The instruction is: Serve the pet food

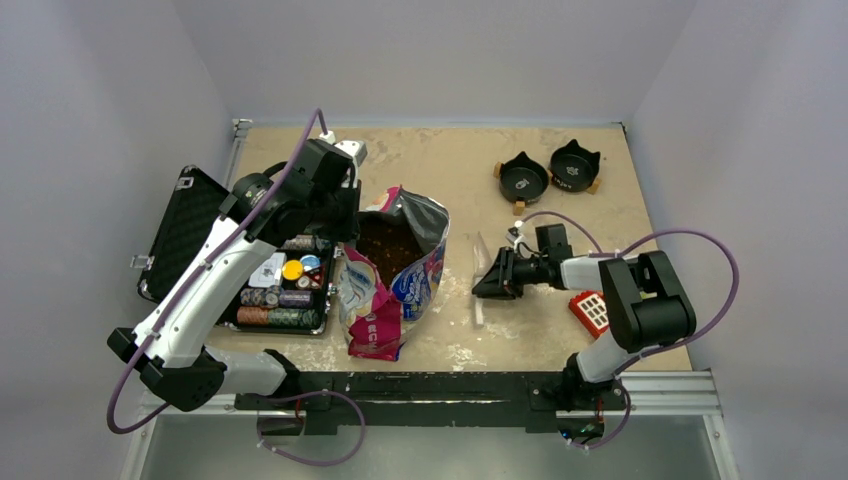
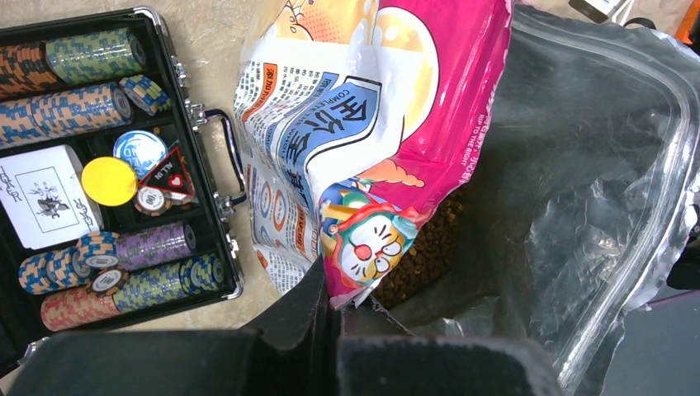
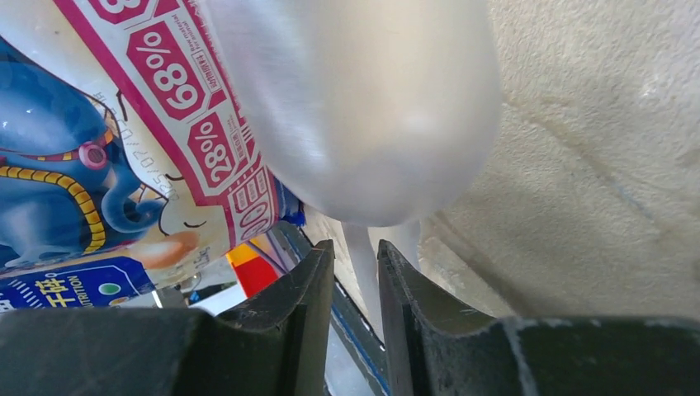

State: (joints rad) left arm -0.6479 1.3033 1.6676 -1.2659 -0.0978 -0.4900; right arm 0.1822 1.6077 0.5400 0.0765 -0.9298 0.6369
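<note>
Far L: open poker-chip case (image 1: 185, 230) on the tabletop (image 1: 455, 160), w/ poker chips (image 2: 82, 54) in rows inside. Just R of it, the L claw (image 2: 333, 299) is pinched tight on the pink rim of the pet food bag (image 1: 372, 305). The bag stands open mid-tabletop, touching the case's side. The pet food (image 2: 425, 247), brown kibble, lies down inside the bag, seen thru the mouth against the silver lining. R of the bag, apart from it: R claw (image 3: 355, 252), narrow, part open around the handle of a white scoop (image 3: 363, 107), low over the tabletop & pointed at the bag. By the R arm: small red grid item (image 1: 590, 312). Back R: black cat-ear bowl (image 1: 523, 180) w/ twin bowl (image 1: 575, 167) just beside it, both well apart from the bag.
</note>
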